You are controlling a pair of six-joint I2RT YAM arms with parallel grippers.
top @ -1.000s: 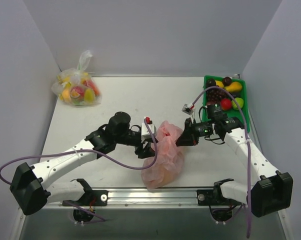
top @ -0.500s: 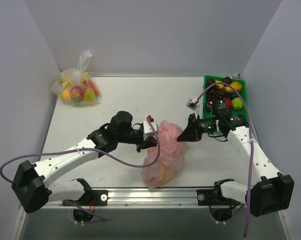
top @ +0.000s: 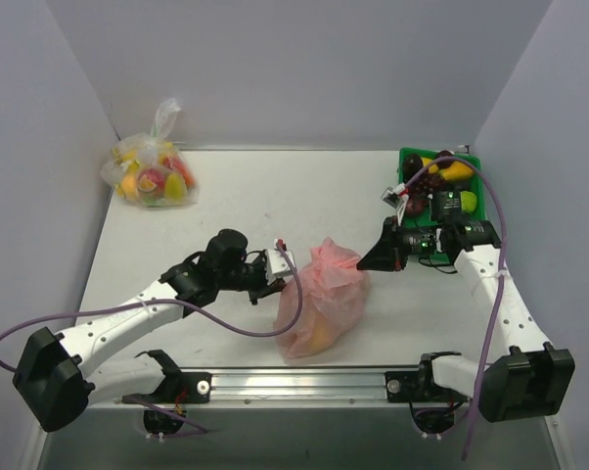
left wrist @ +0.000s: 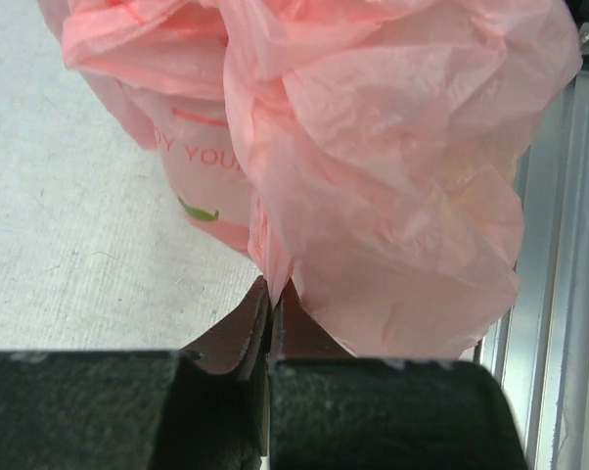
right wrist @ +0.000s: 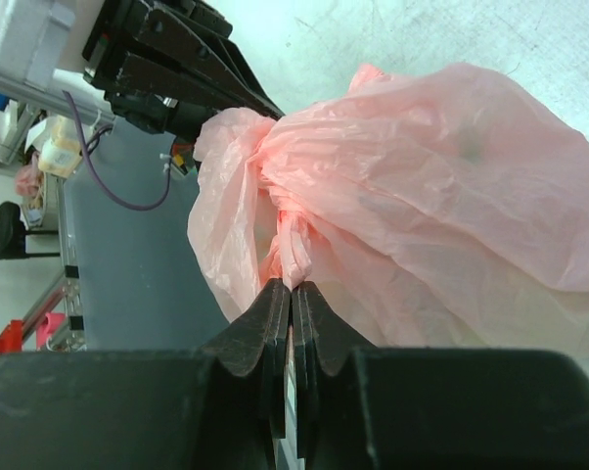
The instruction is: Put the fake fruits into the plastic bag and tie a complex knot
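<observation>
Our left gripper (left wrist: 272, 294) is pinching a fold of the bag (top: 319, 304) from its left, while our right gripper (right wrist: 292, 294) is clamping a twisted strand on its right. We are seeing the bag lying by the middle of the desk's (top: 275, 196) near edge, fruits (top: 439, 184) sitting at the far right corner.

Open table (top: 265, 191) beyond pink bag (top: 324, 294)

"Y YOU" on plastic bag (left wrist: 373, 147)
</observation>
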